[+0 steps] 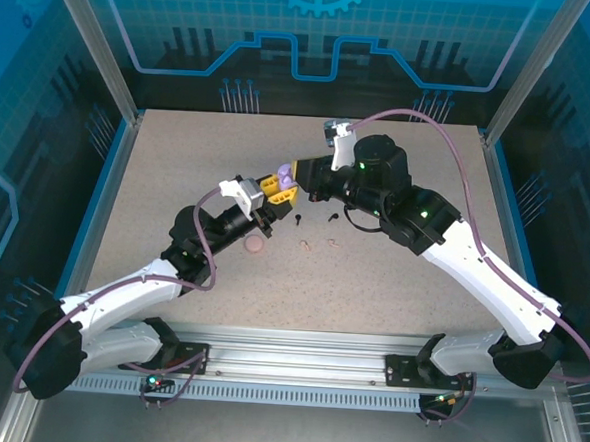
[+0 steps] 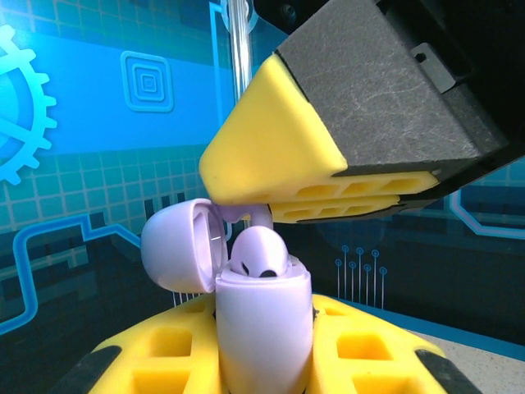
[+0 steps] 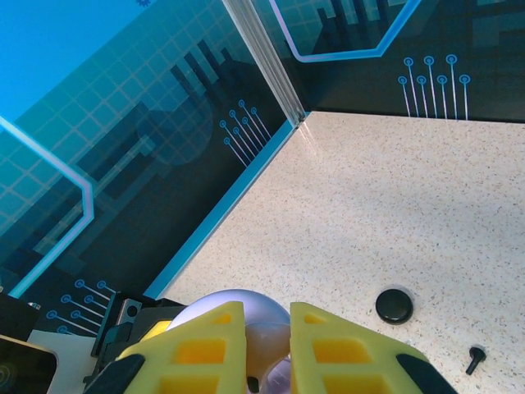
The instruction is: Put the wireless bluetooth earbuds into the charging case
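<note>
Top external: you hold the lilac case (image 1: pixel 284 183), lid open, above the table's middle.
Left end effector (image 2: pixel 262 353): clamped on the case.
Right end effector (image 3: pixel 267 318): nearly together above it; grip unclear.
Done: one lilac earbud (image 2: pixel 258 254) seated.
Left: black earbuds (image 1: pixel 302 219) and pink earbuds (image 1: pixel 307 244) lie loose.

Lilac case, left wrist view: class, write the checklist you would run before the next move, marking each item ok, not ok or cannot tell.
1. The lilac case clamped between the left fingers: ok.
2. Its lid open: ok.
3. One lilac earbud seated in the case: ok.
4. The right fingers holding the other lilac earbud: cannot tell.
5. The black earbuds and pink earbuds cased: not ok, loose on the table.
</note>
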`<state>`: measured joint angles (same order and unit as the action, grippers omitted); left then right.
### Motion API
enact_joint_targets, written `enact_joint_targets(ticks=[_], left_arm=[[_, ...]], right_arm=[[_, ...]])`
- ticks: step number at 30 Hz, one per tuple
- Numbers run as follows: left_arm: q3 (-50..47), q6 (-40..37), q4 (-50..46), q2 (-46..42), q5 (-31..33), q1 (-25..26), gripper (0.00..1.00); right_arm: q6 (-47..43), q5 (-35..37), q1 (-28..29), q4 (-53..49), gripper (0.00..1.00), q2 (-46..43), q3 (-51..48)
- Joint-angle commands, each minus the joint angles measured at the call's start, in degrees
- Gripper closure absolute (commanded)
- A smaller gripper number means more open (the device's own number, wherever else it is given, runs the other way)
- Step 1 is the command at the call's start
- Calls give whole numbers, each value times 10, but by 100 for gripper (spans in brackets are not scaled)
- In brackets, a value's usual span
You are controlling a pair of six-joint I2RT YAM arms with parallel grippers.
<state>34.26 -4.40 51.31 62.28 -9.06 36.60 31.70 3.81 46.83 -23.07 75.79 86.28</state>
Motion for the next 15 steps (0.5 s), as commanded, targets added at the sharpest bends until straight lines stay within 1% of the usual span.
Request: enact_joint_targets(ticks=[1, 15], left_arm=[[20, 7, 25, 1, -11, 4, 100], [23, 0, 25, 6, -6, 3, 100]], right_arm=[[2, -5, 5, 13, 85, 3, -8], [1, -21, 6, 11, 87, -21, -40]])
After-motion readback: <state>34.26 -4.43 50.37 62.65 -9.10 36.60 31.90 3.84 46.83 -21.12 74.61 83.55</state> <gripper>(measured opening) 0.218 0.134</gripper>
